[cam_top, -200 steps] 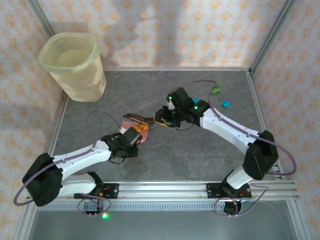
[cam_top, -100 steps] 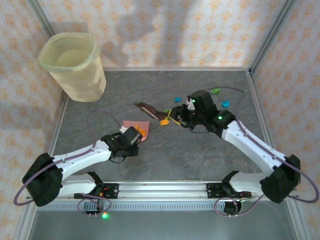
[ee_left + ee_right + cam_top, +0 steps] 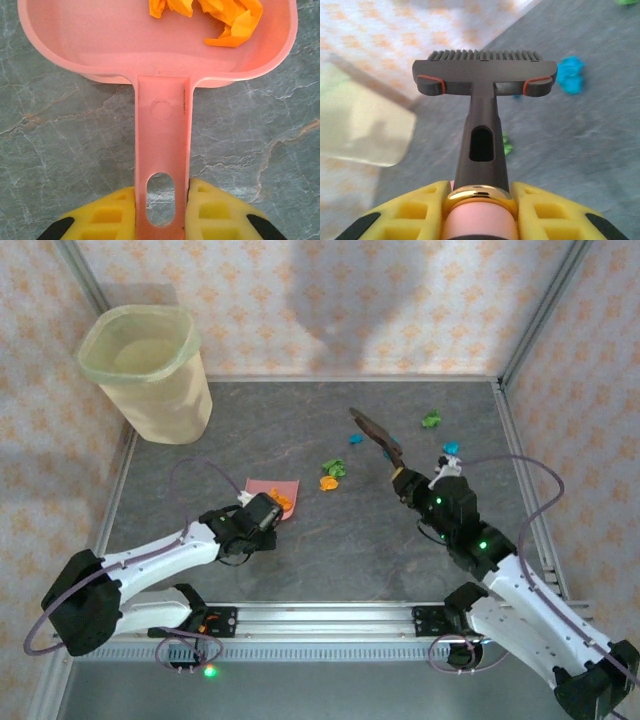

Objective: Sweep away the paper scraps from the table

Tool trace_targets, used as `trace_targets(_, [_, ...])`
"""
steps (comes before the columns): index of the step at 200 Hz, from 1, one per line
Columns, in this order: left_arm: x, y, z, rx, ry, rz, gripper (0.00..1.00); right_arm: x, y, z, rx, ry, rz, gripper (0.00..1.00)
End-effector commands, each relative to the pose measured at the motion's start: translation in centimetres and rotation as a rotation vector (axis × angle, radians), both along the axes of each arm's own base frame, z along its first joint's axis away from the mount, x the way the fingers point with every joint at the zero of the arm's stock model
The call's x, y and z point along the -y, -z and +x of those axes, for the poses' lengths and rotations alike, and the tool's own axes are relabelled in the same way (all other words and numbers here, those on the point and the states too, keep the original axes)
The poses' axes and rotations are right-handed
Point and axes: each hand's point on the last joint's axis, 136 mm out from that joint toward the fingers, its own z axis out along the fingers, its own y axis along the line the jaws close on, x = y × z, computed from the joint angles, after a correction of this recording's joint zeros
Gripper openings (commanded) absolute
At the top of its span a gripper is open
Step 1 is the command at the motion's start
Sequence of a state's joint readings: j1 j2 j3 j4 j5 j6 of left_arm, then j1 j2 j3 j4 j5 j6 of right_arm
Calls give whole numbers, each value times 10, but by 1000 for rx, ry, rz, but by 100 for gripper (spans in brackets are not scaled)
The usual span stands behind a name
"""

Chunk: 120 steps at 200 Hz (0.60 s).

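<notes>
My left gripper point(image 3: 262, 512) point(image 3: 162, 200) is shut on the handle of the pink dustpan point(image 3: 270, 487) point(image 3: 100, 45), which lies flat on the table point(image 3: 330, 550). Orange paper scraps point(image 3: 285, 502) point(image 3: 220, 20) lie inside the pan. My right gripper point(image 3: 410, 483) point(image 3: 481, 195) is shut on a dark brush point(image 3: 372, 430) point(image 3: 485, 75), held above the table with its head pointing to the back. Loose scraps lie on the table: a green and orange pair point(image 3: 331, 474), a small teal one point(image 3: 354, 438), a green one point(image 3: 431, 420) and a teal one point(image 3: 451, 448) point(image 3: 570, 75).
A tall pale yellow-green bin point(image 3: 148, 370) point(image 3: 360, 125) stands at the back left corner. Aluminium rails point(image 3: 520, 470) run along the table's edges, with patterned walls behind them. Open table lies between the dustpan and the right arm.
My right arm has swung right and drawn back, carrying the brush away from the dustpan's mouth. A green and an orange scrap now lie uncovered mid-table. The left arm and dustpan have stayed put.
</notes>
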State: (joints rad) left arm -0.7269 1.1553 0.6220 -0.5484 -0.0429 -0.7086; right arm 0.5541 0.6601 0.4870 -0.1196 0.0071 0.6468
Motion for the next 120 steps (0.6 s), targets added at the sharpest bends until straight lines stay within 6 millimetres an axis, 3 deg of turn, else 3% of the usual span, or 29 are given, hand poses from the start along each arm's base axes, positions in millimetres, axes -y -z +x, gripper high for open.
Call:
trace_targets(1, [0,-30,14,96,-23,-5,0,15,-20,12,228,74,-36,0])
trace_targets(47, [0,-89,26,204,-57,-54,0,4,6,7,303,-8,-58,0])
trace_targets(120, [13,-197,54,256,-55,-34,0,-14,1,-3,373,-123,-29,0])
